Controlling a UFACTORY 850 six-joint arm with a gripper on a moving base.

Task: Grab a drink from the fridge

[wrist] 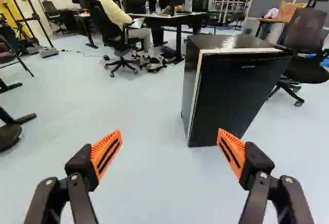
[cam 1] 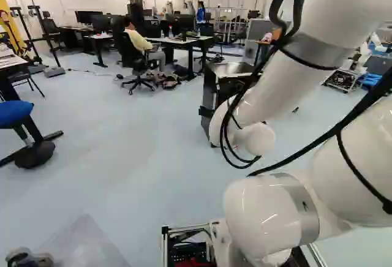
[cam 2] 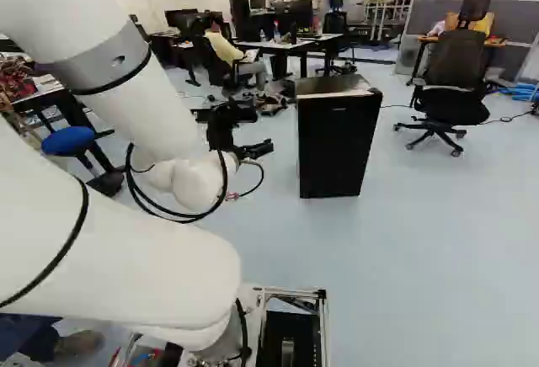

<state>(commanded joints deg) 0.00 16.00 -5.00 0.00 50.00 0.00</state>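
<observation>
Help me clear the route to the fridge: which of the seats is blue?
The stool at the left base view's left edge; the office chair right of the fridge in the right base view, like the others, is dark.

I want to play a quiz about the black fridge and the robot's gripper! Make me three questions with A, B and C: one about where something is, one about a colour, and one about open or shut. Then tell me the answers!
1. Where does the fridge stand?
A) On a table
B) On the floor
C) On a chair

2. What colour are the pads of the gripper?
A) Green
B) Purple
C) Orange

3. How is the gripper?
A) Open, holding nothing
B) Shut on a can
C) Shut on the fridge

Answers:
1: B, the right base view shows its bottom down on the floor.
2: C, both pads look bright orange in the wrist view.
3: A, its fingers are wide apart with nothing gripped.
</observation>
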